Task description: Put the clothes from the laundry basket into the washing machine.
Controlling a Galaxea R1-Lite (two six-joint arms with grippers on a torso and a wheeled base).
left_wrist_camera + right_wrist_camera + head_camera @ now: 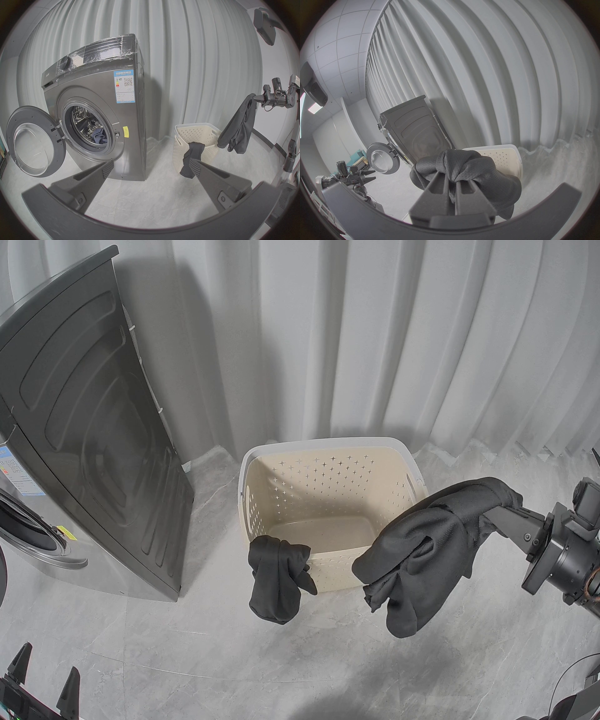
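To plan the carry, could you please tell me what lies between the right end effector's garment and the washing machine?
The laundry basket, a dark garment draped over its rim, then bare floor: head view.

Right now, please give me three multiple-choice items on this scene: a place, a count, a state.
1. Where does the draped garment lie? A) over the laundry basket's front rim B) on the floor C) flat inside the basket
2. How many dark garments are outside the washing machine? A) one B) two C) four
3. The machine's door is: A) shut B) open C) taken off
Answers: 1 A, it hangs over the rim. 2 B, the draped garment plus the held garment in the right gripper. 3 B, the door stands swung aside.
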